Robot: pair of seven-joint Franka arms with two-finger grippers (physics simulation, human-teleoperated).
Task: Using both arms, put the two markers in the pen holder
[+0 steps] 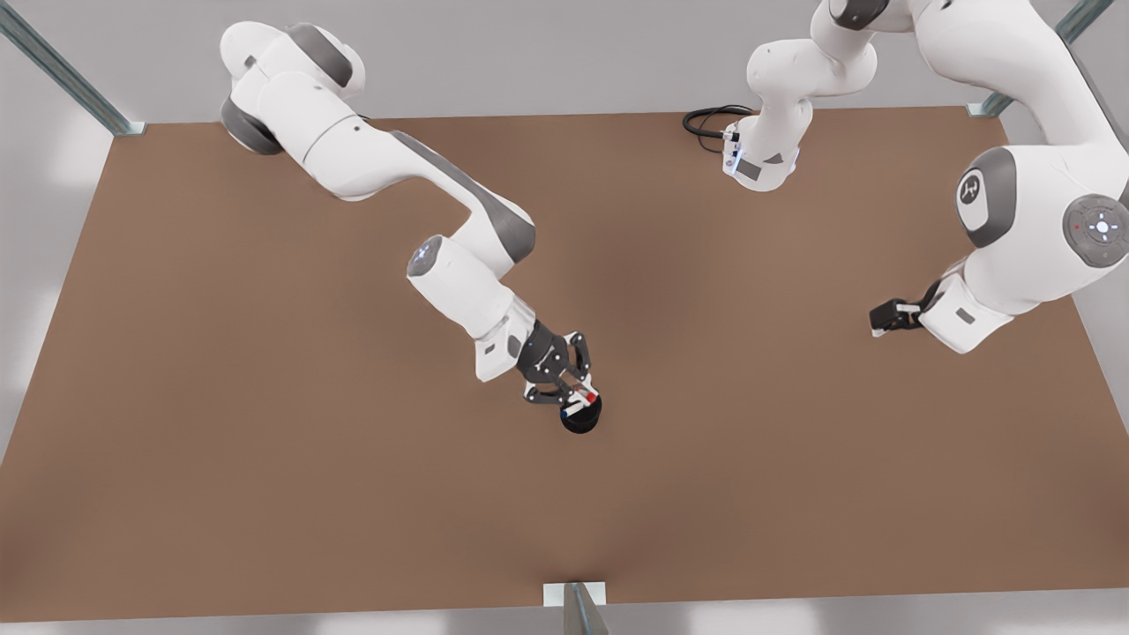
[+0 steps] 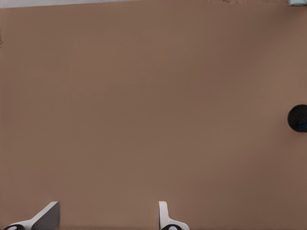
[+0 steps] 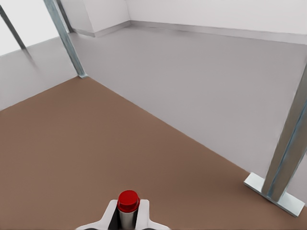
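Right gripper (image 1: pixel 578 399) clamped on red-capped marker (image 3: pixel 128 201), over pen holder (image 1: pixel 582 416) mid-tabletop (image 1: pixel 265 441) | blue-ended marker (image 1: pixel 565 412) at holder rim | left gripper (image 1: pixel 885 316) parted, waiting well apart | I judge markers light, stiff, slick: grip mid-barrel.

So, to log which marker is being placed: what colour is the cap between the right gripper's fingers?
Red. The red cap sits between the right gripper fingers, clearest in the right wrist view.
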